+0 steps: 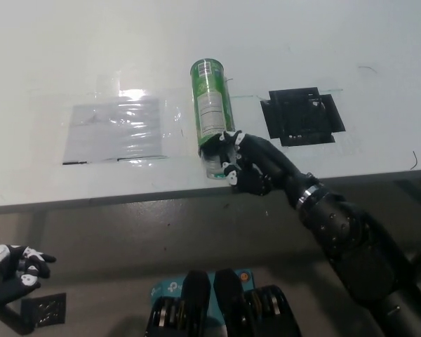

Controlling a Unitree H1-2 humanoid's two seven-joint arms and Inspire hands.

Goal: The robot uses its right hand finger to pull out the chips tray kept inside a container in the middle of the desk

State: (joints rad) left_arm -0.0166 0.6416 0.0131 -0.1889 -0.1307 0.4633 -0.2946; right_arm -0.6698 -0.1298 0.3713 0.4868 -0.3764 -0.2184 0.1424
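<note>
Container (pixel 211 105), green and cylindrical, lying on its side near the middle of the white desk (pixel 337 42), closed end toward the far side, open mouth toward the near edge. Clear chips tray (pixel 215 166) poking a little way out of that mouth, just short of the desk's front edge. Black right hand (pixel 247 163) at the open end, reaching in from the lower right, one finger (pixel 217 136) stretched out and touching the rim at the mouth, the rest curled loosely beside the tray. Not wrapped around the container or the tray; hard to judge whether the fingertip hooks inside the tray or only rests on the rim. White left hand (pixel 10 270) low at the lower left, below the desk edge and well apart from everything on it, holding nothing, fingers loosely curled but apart. Left of the container, flat transparent plastic sheet (pixel 116 128) over a grey patch, catching glare. Right of the container, black square mat (pixel 303 115) taped flat, just beyond the right hand's wrist.
</note>
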